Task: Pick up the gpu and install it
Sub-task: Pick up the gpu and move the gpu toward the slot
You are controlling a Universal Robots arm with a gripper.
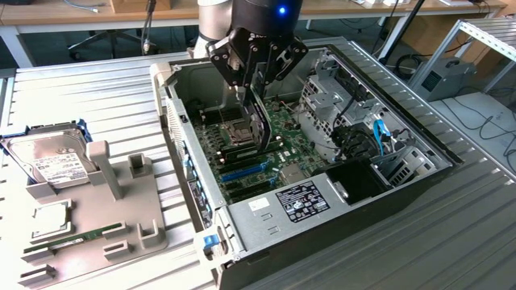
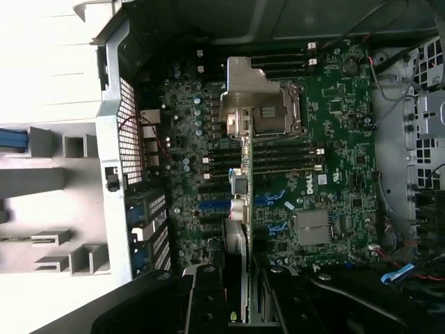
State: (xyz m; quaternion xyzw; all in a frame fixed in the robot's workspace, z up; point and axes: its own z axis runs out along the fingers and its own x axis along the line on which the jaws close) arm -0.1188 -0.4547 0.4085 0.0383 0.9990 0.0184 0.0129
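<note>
One gripper is clamped on the gpu, which hangs edge-down below it over the motherboard inside the open case.

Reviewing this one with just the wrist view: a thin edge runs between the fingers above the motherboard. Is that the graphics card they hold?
Observer: Yes. In the exterior view the gripper is shut on the graphics card, a flat black card hanging upright on edge.
Operator: How low is it?
Observer: Its lower end is down inside the open computer case, close to the motherboard; whether it touches a slot I cannot tell.
Operator: What sits on the grey holder beside the case?
Observer: A hard drive, a square silver chip and a green memory stick lie on the holder.
</note>
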